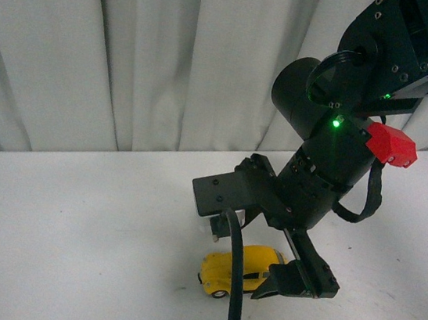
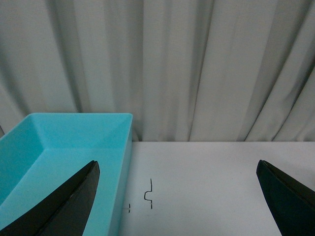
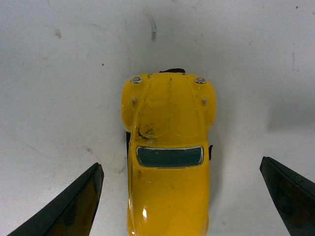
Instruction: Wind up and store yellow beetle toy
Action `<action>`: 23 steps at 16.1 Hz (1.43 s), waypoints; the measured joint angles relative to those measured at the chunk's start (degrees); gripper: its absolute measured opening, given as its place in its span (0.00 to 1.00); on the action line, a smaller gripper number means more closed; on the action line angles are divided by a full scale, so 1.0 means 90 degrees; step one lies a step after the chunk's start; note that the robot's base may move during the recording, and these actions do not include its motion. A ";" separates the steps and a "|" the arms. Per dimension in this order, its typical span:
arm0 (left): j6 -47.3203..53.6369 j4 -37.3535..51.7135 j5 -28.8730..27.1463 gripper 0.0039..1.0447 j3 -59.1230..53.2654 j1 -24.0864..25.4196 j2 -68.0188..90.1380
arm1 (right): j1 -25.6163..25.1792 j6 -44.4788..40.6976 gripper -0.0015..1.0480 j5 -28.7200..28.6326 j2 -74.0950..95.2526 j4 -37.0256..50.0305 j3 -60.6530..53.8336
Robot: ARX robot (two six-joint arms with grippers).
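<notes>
Yellow beetle toy point(image 3: 168, 162) sits on the white bench point(image 1: 71, 228), well forward of its back edge. Your right gripper point(image 3: 180, 164) hangs over it, jaws spread wide and clear of it. Your left gripper point(image 2: 177, 166) is released too, beside a turquoise bin point(image 2: 74, 142).

Soft, even, rather dim light with a cool grey cast fills all three views, and the front view darkens toward its corners. Between the fingers of the right gripper point(image 3: 180, 162) the yellow beetle toy point(image 3: 167, 162) is sharp. It has one small glare spot on its roof and throws a faint shadow on the table point(image 3: 59, 98) toward one finger. That gripper's dark fingers, and those of the left gripper point(image 2: 177, 162), are soft-edged close to the lens. A green light point(image 1: 335, 123) glows on the right arm. The curtain point(image 2: 197, 69) shows gentle shading in its folds.
</notes>
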 joint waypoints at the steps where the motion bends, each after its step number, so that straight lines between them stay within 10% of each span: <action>1: 0.0000 0.0000 0.0000 0.94 0.0000 0.0000 0.0000 | 0.0002 -0.0051 0.94 0.0024 0.0022 0.0007 -0.0010; 4: 0.0000 0.0000 0.0000 0.94 0.0000 0.0000 0.0000 | 0.0063 -0.0291 0.93 0.0034 0.0041 0.0061 -0.0017; 10: 0.0000 0.0000 0.0000 0.94 0.0000 0.0000 0.0000 | 0.0121 -0.0282 0.40 0.0129 0.0027 -0.0017 -0.0085; 23: 0.0000 0.0000 0.0000 0.94 0.0000 0.0000 0.0000 | -0.0027 -0.0656 0.39 0.0197 -0.0129 0.0350 -0.0464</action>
